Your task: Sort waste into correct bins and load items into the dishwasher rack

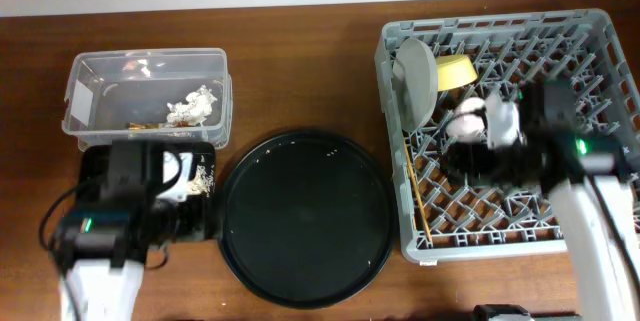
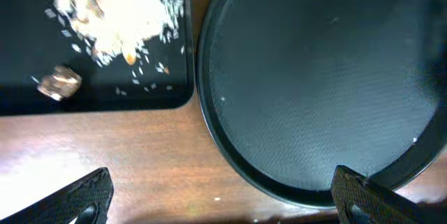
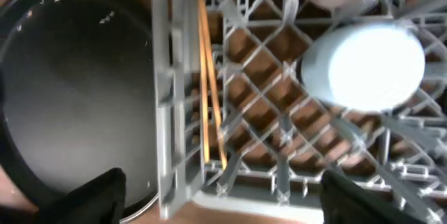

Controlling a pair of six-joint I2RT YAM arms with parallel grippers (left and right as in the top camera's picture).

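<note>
The left gripper [image 2: 222,179] hangs well above the wooden table [image 2: 140,147], its two dark fingers spread wide at the bottom corners of its wrist view with nothing between them. Just beyond it that camera shows the near corner of the shallow black tray [image 2: 28,102], which holds a pale heap of food scraps [image 2: 119,8] with stray crumbs around it and, apart from the heap, a small brown wrapper [image 2: 59,83]. From overhead the left arm covers most of this tray and the wrapper cannot be seen. Beside the tray, close but with a strip of table between, lies the round black tray [image 2: 321,77].

The right gripper [image 3: 223,182] hovers over the left part of the dishwasher rack [image 3: 164,112], jaws likewise wide apart and empty. Its camera shows two chopsticks [image 3: 209,91] lying together on the lattice floor along the left wall, and a light blue cup [image 3: 367,67] standing upside down among the pegs; overhead, the arm hides that cup. Farther in sits the pink cup [image 1: 468,121], then the yellow bowl [image 1: 455,71] and the pale grey plate [image 1: 415,81] standing on edge.

At the table's far left, the clear plastic tub [image 1: 85,71] holds crumpled white tissue [image 1: 195,106] and some brownish bits too small to identify.
</note>
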